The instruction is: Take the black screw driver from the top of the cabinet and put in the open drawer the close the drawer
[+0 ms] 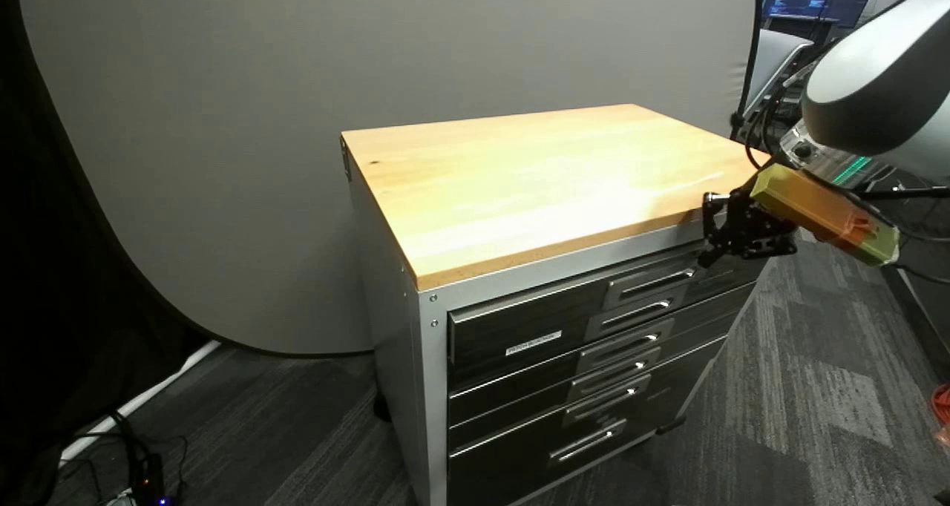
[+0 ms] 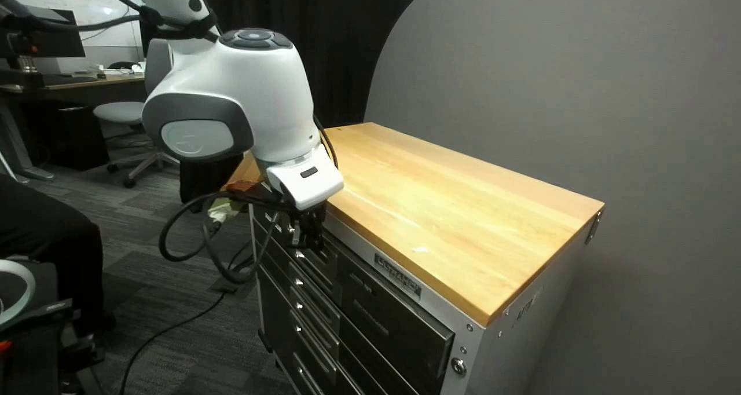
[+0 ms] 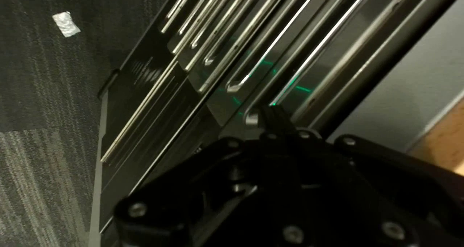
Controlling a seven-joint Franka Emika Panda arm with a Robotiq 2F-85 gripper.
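The grey cabinet [image 1: 393, 320] with its light wooden top [image 1: 519, 187] stands in both exterior views; the top also shows here [image 2: 440, 209]. The uppermost drawer [image 1: 534, 309] shows its dark front close to the cabinet frame, seemingly slightly proud of it; the front also shows here [image 2: 399, 302]. My gripper [image 1: 705, 257] is at the end of that drawer's silver handle [image 1: 657, 283]. In the wrist view the gripper's fingers [image 3: 273, 113] are together beside the handle bar [image 3: 322, 46]; whether they touch it is unclear. The black screw driver is out of view.
Smaller drawers [image 1: 623, 339] with silver handles lie below. A grey backdrop screen [image 1: 223, 157] stands behind the cabinet. A loose cable [image 2: 231, 273] hangs from the arm. A person's leg [image 2: 52, 256] is at the left. A pale scrap [image 3: 66, 23] lies on the floor.
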